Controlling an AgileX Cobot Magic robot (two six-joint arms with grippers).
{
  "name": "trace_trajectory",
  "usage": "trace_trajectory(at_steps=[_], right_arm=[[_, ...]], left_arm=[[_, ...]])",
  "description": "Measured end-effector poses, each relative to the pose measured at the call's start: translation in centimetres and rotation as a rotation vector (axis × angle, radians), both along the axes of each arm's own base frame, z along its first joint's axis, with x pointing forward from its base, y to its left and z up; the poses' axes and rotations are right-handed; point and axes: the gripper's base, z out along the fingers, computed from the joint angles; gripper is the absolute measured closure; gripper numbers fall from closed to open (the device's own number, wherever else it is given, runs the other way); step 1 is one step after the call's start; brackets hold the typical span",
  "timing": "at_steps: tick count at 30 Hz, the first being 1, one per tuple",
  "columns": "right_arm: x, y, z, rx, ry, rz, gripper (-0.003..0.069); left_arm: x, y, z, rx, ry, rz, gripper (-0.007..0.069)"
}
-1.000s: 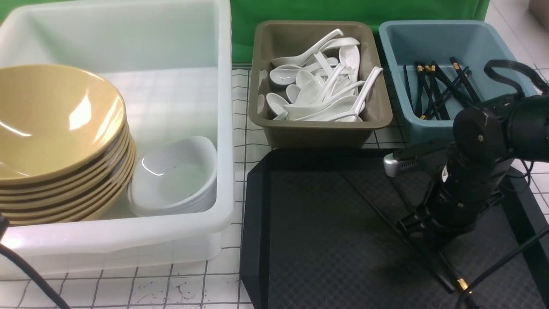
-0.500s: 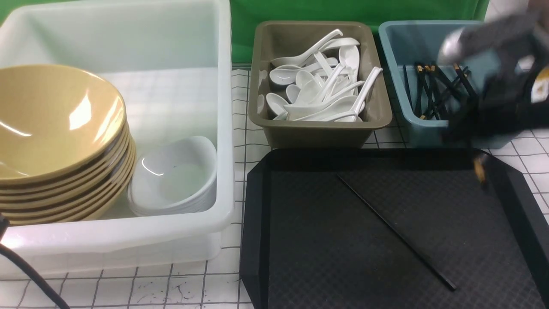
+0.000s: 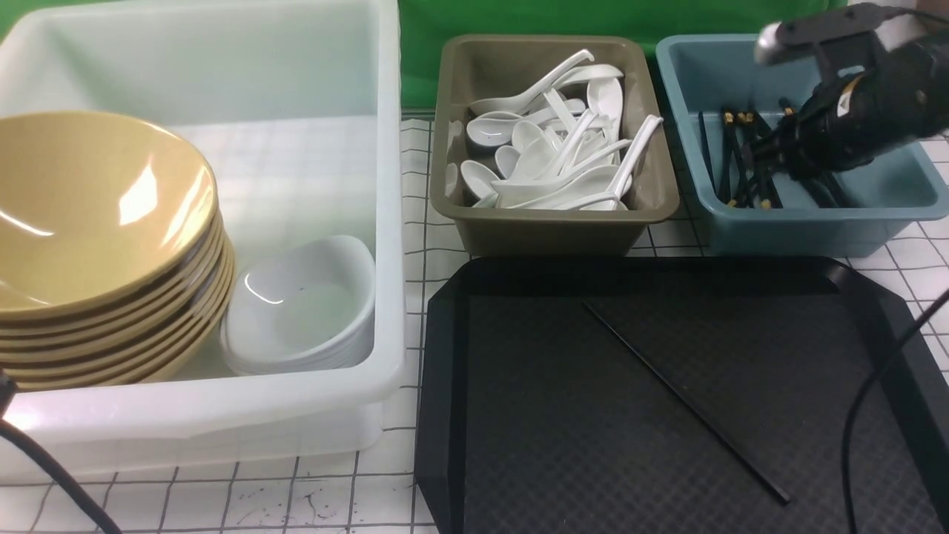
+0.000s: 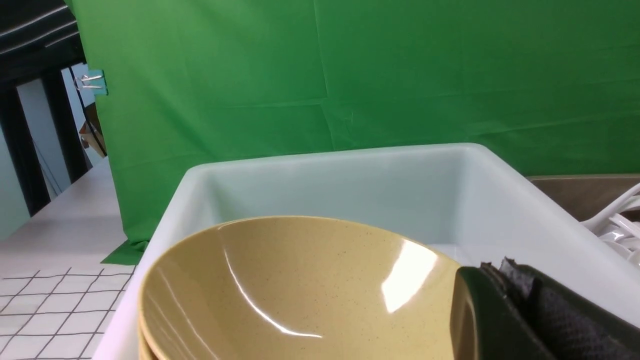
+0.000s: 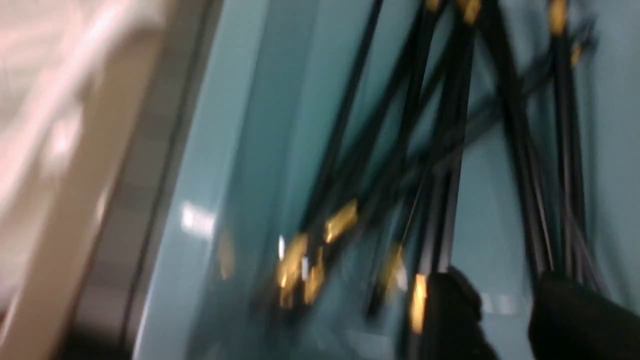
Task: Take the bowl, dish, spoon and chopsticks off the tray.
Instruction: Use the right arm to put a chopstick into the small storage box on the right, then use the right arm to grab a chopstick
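One black chopstick (image 3: 686, 403) lies diagonally on the black tray (image 3: 445, 386). My right arm (image 3: 852, 119) reaches over the blue tub (image 3: 808, 222), where several chopsticks (image 3: 741, 159) lie. In the blurred right wrist view, my right gripper (image 5: 505, 287) is open, with only tub floor between its fingers. A gold-banded chopstick (image 5: 417, 300) lies just outside one finger. The bowl (image 3: 96, 208) tops a yellow stack and the dish (image 3: 300, 304) tops a white stack, both in the white tub. Spoons (image 3: 549, 156) fill the olive tub. My left gripper (image 4: 492, 270) is shut and empty, beside the bowl (image 4: 300, 285).
The white tub (image 3: 385, 222) stands left of the tray, and the olive tub (image 3: 549, 230) and the blue tub stand behind it. A black cable (image 3: 860, 415) from my right arm hangs over the tray's right side. Another cable (image 3: 52, 475) crosses the lower left corner.
My right arm rose off the tray, carrying one chopstick up and back to the blue tub. Its jaws have opened there. The other chopstick stays on the tray.
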Motion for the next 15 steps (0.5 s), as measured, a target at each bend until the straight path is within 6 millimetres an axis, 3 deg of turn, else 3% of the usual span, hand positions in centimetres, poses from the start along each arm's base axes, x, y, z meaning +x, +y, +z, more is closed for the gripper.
trace_trajectory(at_steps=[3, 6, 8, 10, 15], right_arm=[[-2.6, 2.6, 1.6, -0.031, 0.166, 0.100, 0.0332], [-5.8, 5.6, 1.2, -0.003, 0.363, 0.229, 0.0328], [-8.1, 7.5, -0.1, 0.007, 0.477, 0.320, 0.0328], [-10.6, 9.7, -2.6, -0.018, 0.553, 0.423, 0.0326], [-12.0, 10.9, -6.3, -0.026, 0.523, 0.477, 0.0327]], left_arm=[[0.0, 0.0, 0.0, -0.002, 0.001, 0.000, 0.0637], [0.0, 0.0, 0.0, -0.003, 0.001, 0.000, 0.0637], [0.0, 0.0, 0.0, -0.004, 0.001, 0.000, 0.0637], [0.0, 0.0, 0.0, -0.007, 0.001, 0.000, 0.0637], [0.0, 0.0, 0.0, -0.007, 0.000, 0.000, 0.0637]])
